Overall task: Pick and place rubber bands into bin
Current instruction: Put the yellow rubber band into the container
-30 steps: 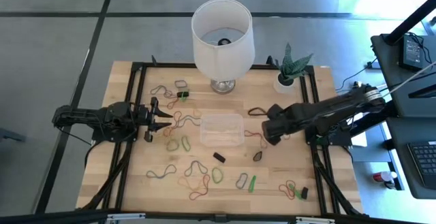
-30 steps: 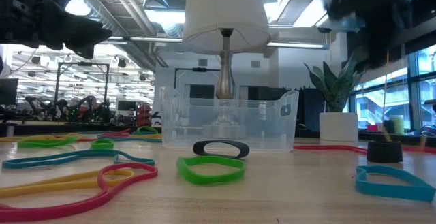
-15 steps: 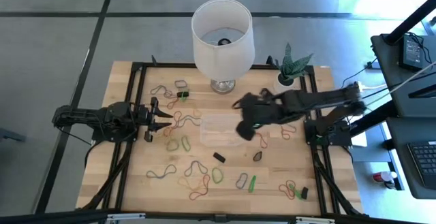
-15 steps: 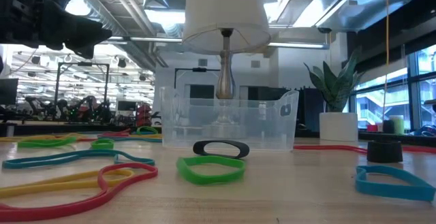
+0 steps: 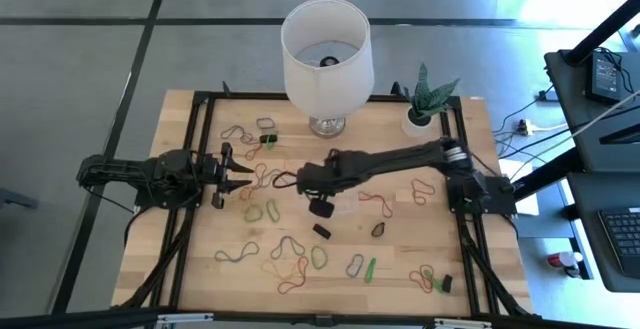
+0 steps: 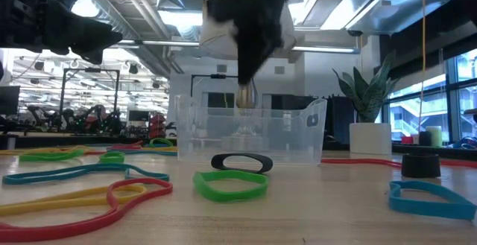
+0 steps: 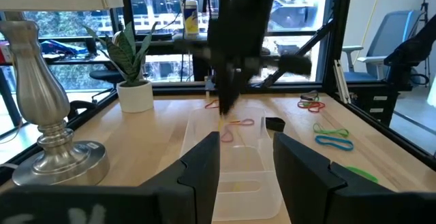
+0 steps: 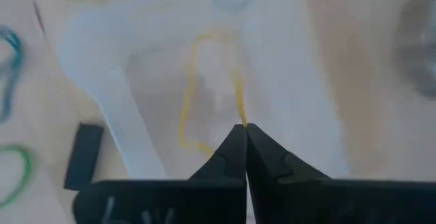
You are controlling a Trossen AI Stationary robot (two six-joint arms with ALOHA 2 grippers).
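The clear bin stands mid-table; it also shows in the low view and the right wrist view. My right gripper hangs over the bin, shut on a thin yellow rubber band. In the low view the right gripper is blurred above the bin. Many coloured rubber bands lie flat on the wood, such as a green one and a black one. My left gripper is open and empty, left of the bin. My right gripper pinches the yellow band at one spot on its loop, at the free ends of the two shut fingers. The fingers point down from above. The band hangs below them as a slack loop over the inside of the bin.
A tall white lampshade on a metal foot stands behind the bin. A white plant pot stands at the back right. Loose bands lie on both sides of the bin and along the near part of the table.
My right gripper has gone from above the table to the right of the bin, down and toward the table's left edge. It now hangs over the bin.
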